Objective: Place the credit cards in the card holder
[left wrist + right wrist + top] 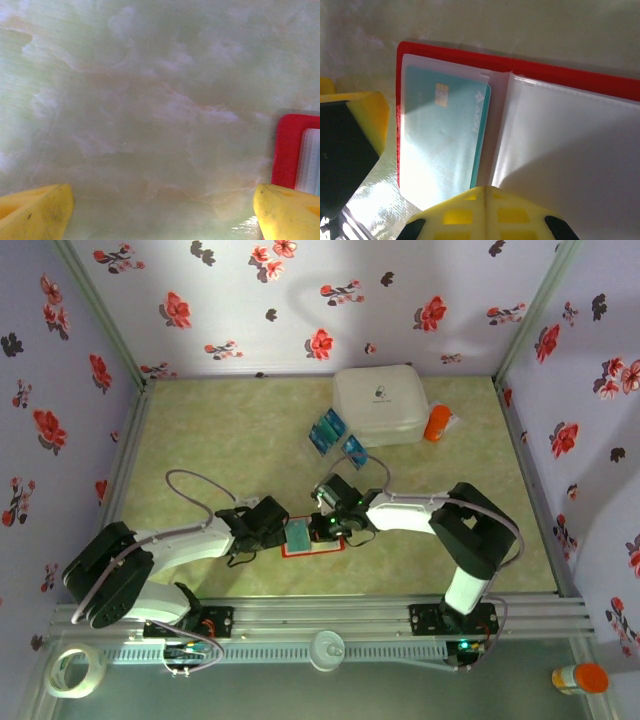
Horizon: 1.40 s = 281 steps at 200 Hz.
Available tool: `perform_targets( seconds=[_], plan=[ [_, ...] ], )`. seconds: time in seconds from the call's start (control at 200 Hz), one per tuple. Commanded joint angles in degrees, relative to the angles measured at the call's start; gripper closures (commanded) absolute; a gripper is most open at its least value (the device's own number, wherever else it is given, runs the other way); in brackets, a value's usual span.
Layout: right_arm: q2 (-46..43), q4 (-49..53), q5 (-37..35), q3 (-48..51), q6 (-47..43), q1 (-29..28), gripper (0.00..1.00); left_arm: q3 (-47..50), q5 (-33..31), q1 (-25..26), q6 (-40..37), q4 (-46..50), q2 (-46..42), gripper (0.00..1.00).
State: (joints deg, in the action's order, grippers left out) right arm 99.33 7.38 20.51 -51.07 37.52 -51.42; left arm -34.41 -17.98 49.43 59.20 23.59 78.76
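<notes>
The red card holder (318, 547) lies open on the table between my two grippers. In the right wrist view the card holder (555, 74) shows its clear pockets, and a teal credit card (445, 135) sits under the left pocket. My right gripper (485, 189) is shut, tips pressed together over the holder's fold, nothing visible between them. My left gripper (162, 215) is open wide over bare table just left of the holder (287, 150). A few blue and teal credit cards (327, 430) (353, 449) lie farther back, near the white case.
A big white rounded case (380, 403) stands at the back with an orange bottle (437, 423) beside it. Flowered walls close in three sides. A tape roll (75, 670) and another orange bottle (580, 677) sit outside the near rail.
</notes>
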Motion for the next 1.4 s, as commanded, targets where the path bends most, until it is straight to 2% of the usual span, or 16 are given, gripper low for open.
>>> perform_targets(
  seconds=[0.0, 0.23, 0.49, 0.6, 0.895, 1.04, 1.285, 1.4],
  plan=[
    [1.5, 0.0, -0.5, -1.9, 0.7, -0.9, 0.96, 0.9, 1.5, -0.4, -0.4, -2.4, 2.2, 0.06],
    [2.9, 0.0, -0.2, -2.9, 0.8, -1.7, 0.96, 1.0, 1.6, -0.5, -0.3, -2.6, 2.2, 0.06],
    [-2.7, 5.0, -2.7, -4.4, -0.7, -1.5, 0.94, 0.3, 1.4, -0.5, -0.4, -1.8, 0.1, 0.06],
    [-6.7, 8.2, -5.3, -4.7, -1.5, -1.3, 0.86, -0.4, 1.0, -0.5, -0.7, -0.7, -1.9, 0.06],
    [-18.6, 16.6, -17.0, -0.4, -1.5, -0.8, 0.52, -3.8, 0.2, -1.1, -3.8, 2.6, -7.1, 0.02],
    [-22.4, 18.7, -21.7, 3.4, 0.4, -0.5, 0.43, -5.9, 0.1, -2.0, -6.1, 3.5, -8.8, 0.00],
    [-21.0, 15.1, -23.1, 8.2, 3.4, 0.4, 0.42, -9.4, 0.8, -3.6, -10.2, 4.9, -9.1, 0.00],
    [-18.9, 11.9, -22.8, 9.2, 4.4, 1.2, 0.46, -10.6, 2.2, -4.0, -11.8, 4.4, -8.5, 0.00]
  ],
)
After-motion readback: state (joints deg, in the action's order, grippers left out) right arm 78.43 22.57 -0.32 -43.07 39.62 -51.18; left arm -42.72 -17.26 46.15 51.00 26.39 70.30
